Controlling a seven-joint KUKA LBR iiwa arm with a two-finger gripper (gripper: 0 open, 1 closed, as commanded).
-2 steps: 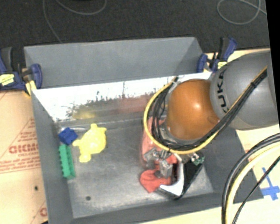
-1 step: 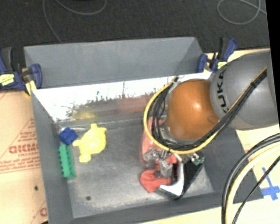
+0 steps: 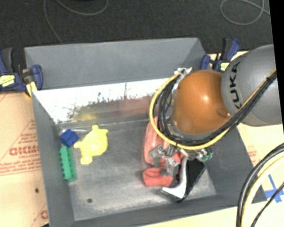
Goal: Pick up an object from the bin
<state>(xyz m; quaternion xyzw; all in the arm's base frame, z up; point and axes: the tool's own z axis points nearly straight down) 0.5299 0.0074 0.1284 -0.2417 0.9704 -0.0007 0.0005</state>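
Grey bin (image 3: 114, 182), right side: I see gripper (image 3: 170, 162) down among red pieces (image 3: 153, 177); its grip I cannot tell.

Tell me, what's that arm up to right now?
Gripper low, right side of bin, over red thing. Pink thing, black-and-white piece crowd it. Yellow toy, green block far left.

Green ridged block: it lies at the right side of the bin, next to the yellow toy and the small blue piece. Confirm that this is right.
The side is wrong. The camera view shows the green ridged block at the left side of the bin, not the right. The rest stands: it lies next to the yellow toy and the small blue piece.
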